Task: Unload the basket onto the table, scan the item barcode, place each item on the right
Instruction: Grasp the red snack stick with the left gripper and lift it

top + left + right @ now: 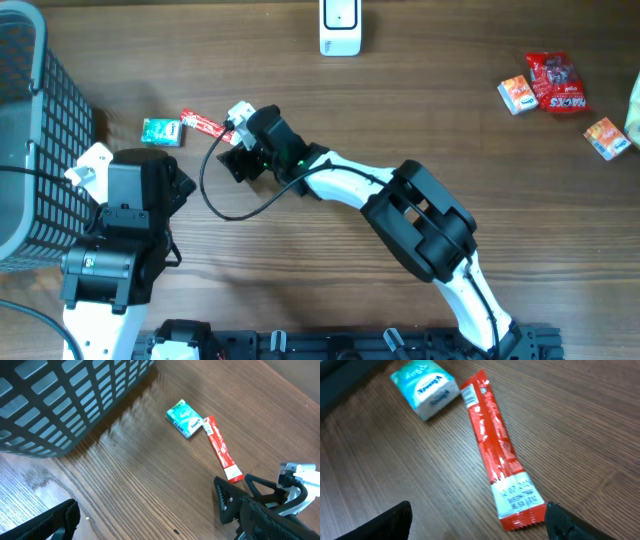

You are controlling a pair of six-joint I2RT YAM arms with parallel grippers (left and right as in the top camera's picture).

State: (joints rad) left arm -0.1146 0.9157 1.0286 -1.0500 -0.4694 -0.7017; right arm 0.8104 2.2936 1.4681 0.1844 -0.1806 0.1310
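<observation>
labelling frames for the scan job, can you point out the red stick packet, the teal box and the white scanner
red stick packet (496, 455), right wrist view, middle of the wrapper
teal box (423, 387), right wrist view, its printed top face
white scanner (340, 30), overhead view, centre of its body

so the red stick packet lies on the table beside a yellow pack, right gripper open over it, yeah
No: the pack beside the red stick packet is teal, not yellow, as the right wrist view shows. The rest holds.
</observation>
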